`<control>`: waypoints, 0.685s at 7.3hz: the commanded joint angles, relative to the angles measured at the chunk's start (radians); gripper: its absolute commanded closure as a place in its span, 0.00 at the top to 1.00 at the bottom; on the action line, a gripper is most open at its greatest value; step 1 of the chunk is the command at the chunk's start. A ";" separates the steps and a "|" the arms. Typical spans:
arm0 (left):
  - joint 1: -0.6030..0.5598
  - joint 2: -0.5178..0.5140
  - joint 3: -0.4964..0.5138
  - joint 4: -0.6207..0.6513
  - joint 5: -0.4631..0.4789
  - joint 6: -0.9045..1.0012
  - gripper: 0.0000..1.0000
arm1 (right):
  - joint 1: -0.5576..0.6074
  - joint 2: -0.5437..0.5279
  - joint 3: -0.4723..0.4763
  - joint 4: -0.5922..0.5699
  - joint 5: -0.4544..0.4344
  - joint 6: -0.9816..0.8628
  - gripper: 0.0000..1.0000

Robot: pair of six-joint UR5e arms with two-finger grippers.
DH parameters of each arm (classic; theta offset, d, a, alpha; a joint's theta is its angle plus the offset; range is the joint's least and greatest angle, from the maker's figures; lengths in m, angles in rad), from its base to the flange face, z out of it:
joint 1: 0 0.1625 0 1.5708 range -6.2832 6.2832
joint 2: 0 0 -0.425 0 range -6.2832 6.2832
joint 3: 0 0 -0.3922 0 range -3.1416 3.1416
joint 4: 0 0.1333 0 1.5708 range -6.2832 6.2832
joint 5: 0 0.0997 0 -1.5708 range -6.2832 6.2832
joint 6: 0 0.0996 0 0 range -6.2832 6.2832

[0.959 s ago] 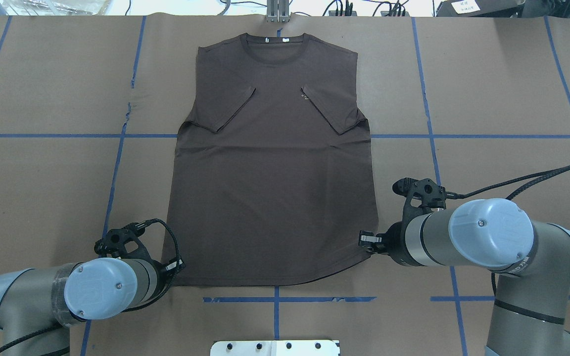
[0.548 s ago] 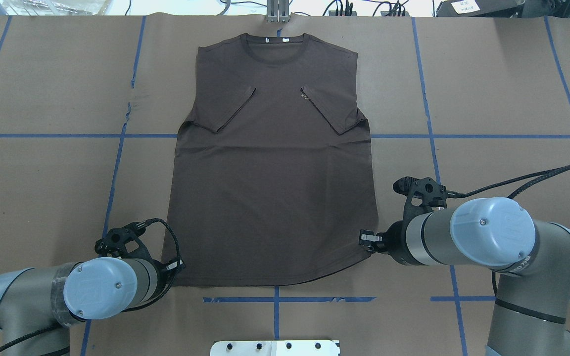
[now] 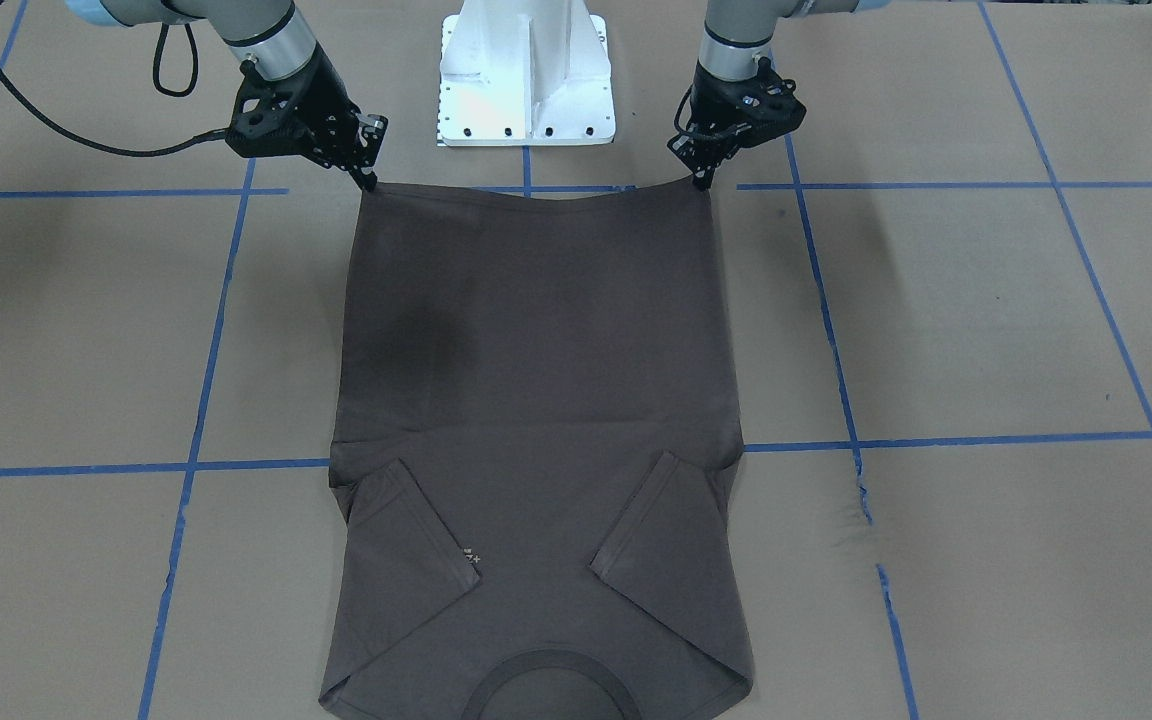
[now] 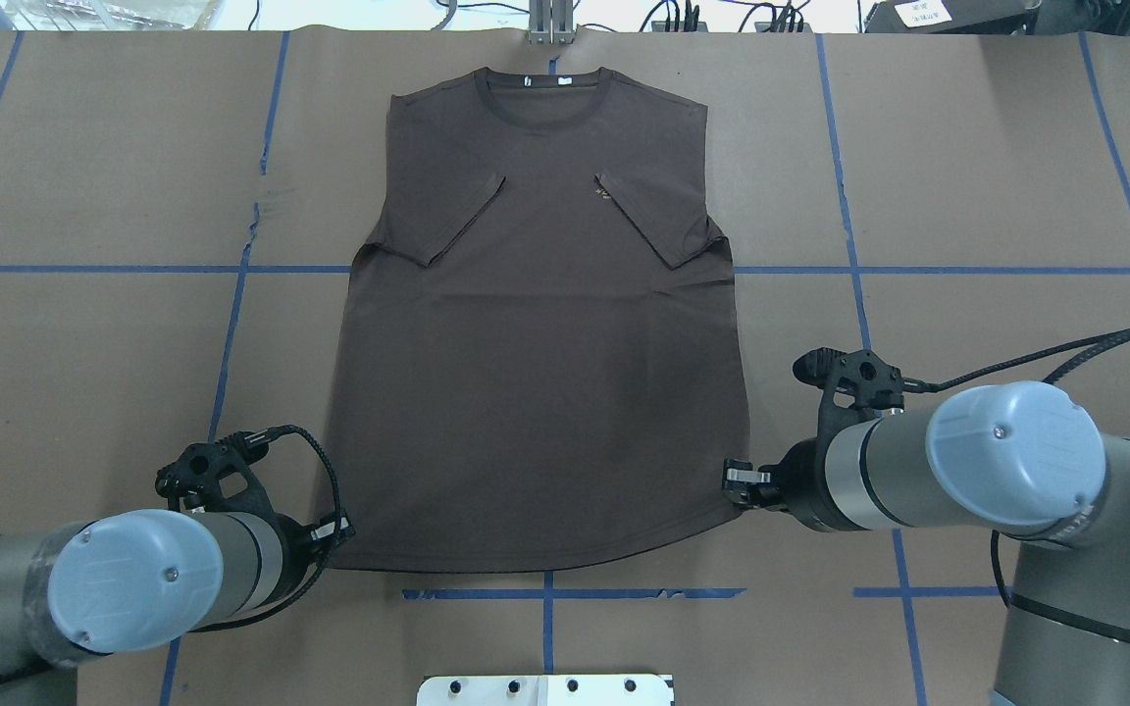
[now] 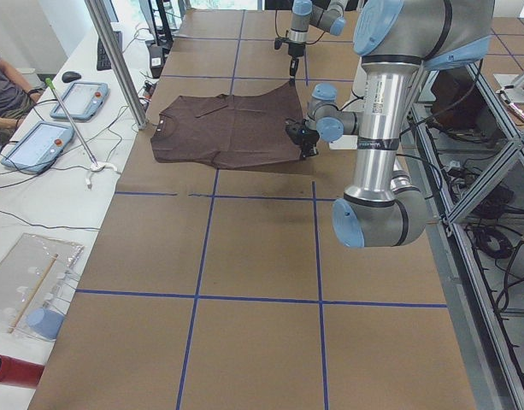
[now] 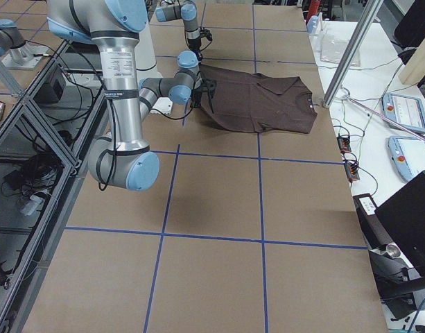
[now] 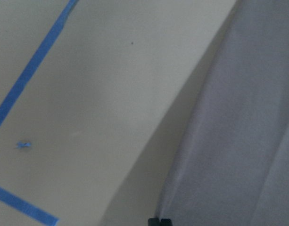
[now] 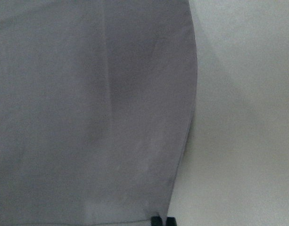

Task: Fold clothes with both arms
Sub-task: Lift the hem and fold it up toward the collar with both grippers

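T-shirt (image 4: pixel 536 392): dark brown, collar end on the counter (image 3: pixel 986 300) and hem end held up off it, straight out from the white pedestal base (image 3: pixel 526 75). The hem (image 4: pixel 526 561) is nearest the base and the collar (image 4: pixel 545 123) farthest.
Sleeves (image 4: pixel 457 221): both folded in over the chest.
My left pincer (image 3: pixel 704 183): at the hem corner on the base's left, fingers closed on the fabric edge.
My right pincer (image 3: pixel 368 183): at the hem corner on the base's right, likewise pinched shut on fabric.
Counter: brown paper, blue tape (image 4: pixel 575 593) grid.
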 commanded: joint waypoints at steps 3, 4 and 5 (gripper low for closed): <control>0.089 -0.003 -0.225 0.169 -0.054 0.082 0.00 | -0.131 -0.240 0.211 0.000 0.043 0.002 0.00; 0.101 -0.003 -0.236 0.179 -0.058 0.085 0.00 | -0.139 -0.234 0.216 0.001 0.043 0.003 0.00; 0.100 -0.007 -0.239 0.178 -0.065 0.088 0.00 | -0.146 -0.210 0.202 0.001 0.040 0.002 0.00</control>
